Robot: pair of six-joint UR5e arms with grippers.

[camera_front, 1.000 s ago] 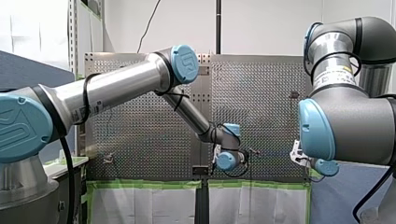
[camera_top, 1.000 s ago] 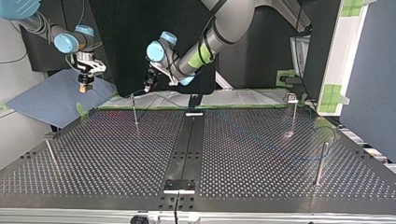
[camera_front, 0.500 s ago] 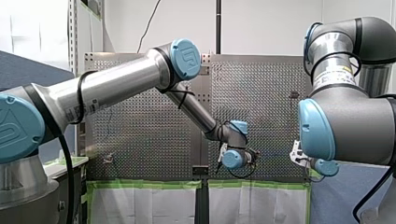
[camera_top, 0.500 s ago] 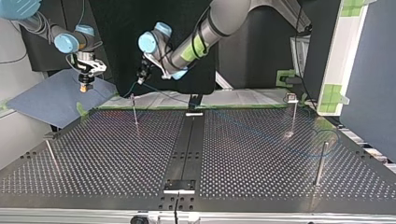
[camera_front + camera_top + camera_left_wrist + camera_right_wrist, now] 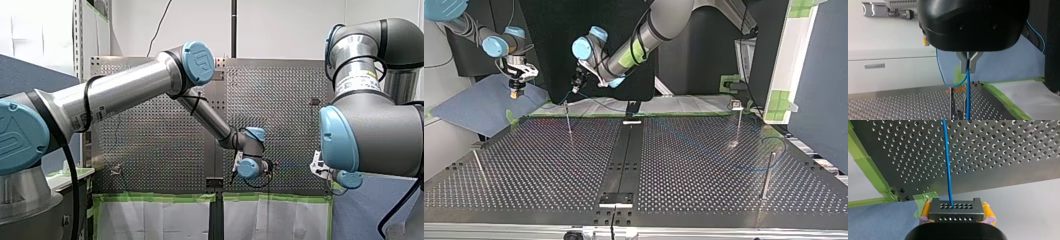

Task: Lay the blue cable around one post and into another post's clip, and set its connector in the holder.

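Left end effector [image 5: 968, 68], metal fingers pinched shut on thin blue cable [image 5: 968, 95], hovers over perforated metal table [image 5: 898, 107] at edge nearest arms, above slim metal post with orange-tipped clip [image 5: 951, 102]. Cable hangs just beside clip. Right end effector [image 5: 515, 91] sits off table's corner, over blue mat [image 5: 474, 107]. Yellow pads [image 5: 926, 209] clamp dark perforated block connector [image 5: 956, 207]; cable runs from it across table.

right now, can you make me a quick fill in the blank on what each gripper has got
My left gripper is shut on the ____ cable.
The black block in my right gripper is the cable's ____.
My right gripper's pads are ____.
The tape along the perforated table's edge is ____.
Missing words: blue; connector; yellow; green.
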